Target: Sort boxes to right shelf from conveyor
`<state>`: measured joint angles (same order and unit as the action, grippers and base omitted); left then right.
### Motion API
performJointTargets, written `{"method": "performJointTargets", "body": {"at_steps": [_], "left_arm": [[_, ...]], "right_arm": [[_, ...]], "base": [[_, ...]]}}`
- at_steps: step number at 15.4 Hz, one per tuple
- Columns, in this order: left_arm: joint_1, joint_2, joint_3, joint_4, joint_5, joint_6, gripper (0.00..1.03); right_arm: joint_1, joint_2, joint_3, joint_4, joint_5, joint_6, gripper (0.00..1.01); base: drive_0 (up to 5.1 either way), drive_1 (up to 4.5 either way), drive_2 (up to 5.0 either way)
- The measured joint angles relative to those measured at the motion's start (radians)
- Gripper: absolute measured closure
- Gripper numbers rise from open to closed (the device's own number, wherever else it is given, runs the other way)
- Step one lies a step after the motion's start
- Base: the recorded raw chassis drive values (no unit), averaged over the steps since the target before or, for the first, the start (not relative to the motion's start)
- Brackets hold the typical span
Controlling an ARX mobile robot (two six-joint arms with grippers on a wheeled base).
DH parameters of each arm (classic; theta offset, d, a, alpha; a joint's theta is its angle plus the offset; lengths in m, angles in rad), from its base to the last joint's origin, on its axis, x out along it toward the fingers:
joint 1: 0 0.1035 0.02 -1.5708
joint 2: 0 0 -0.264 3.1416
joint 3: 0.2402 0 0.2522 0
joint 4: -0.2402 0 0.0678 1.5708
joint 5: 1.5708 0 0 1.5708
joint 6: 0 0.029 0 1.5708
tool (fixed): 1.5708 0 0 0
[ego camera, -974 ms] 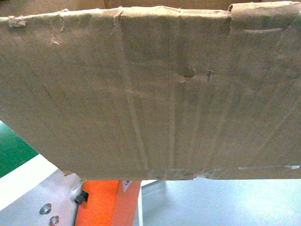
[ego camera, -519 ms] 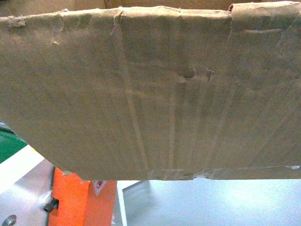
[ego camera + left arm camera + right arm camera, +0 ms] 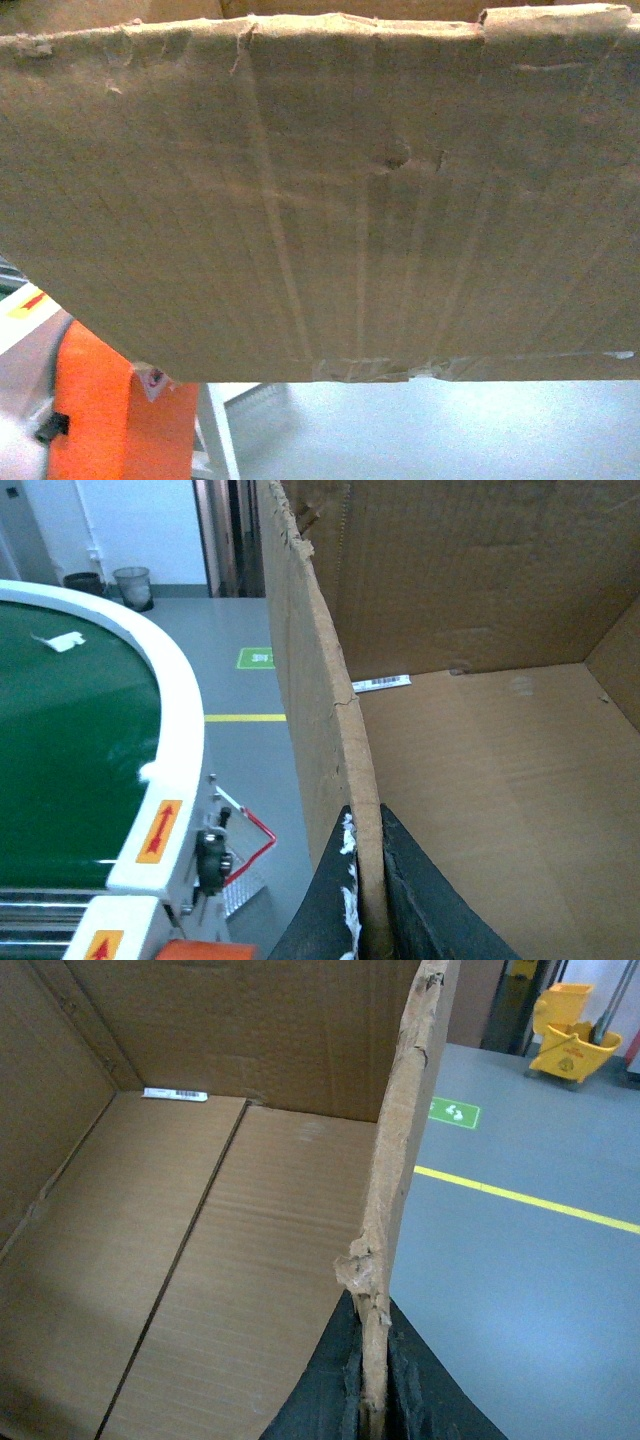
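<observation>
Left claw [image 3: 365, 900] and right claw [image 3: 372, 1385] are clamped on opposite box [image 3: 330, 200] walls; opening faces up; conveyor [image 3: 70, 750] is shown by the left wrist view and the head view.

Warehouse: conveyor [image 3: 70, 750], floor line [image 3: 530, 1200], mop bucket [image 3: 573, 1045].

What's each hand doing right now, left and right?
Left hand: closed on the left wall of the cardboard box.
Right hand: closed on the box's right wall.
</observation>
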<state>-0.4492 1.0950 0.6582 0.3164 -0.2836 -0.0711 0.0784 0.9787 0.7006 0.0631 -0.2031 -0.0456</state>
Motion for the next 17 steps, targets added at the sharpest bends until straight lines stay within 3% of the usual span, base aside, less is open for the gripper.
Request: {"method": "performJointTargets", "body": {"at_steps": [3,17], "left_arm": [[-0.001,0.000,0.000,0.001,0.000,0.000,1.01],[-0.005,0.002,0.000,0.002,0.000,0.000,1.01]], "right_arm": [[0.000,-0.002,0.000,-0.001,0.001,0.000,0.99],[0.000,-0.005,0.000,-0.002,0.003,0.000,0.99]], "base": [[3.9,-3.47,-3.5],[-1.1,-1.08,-1.1]]}}
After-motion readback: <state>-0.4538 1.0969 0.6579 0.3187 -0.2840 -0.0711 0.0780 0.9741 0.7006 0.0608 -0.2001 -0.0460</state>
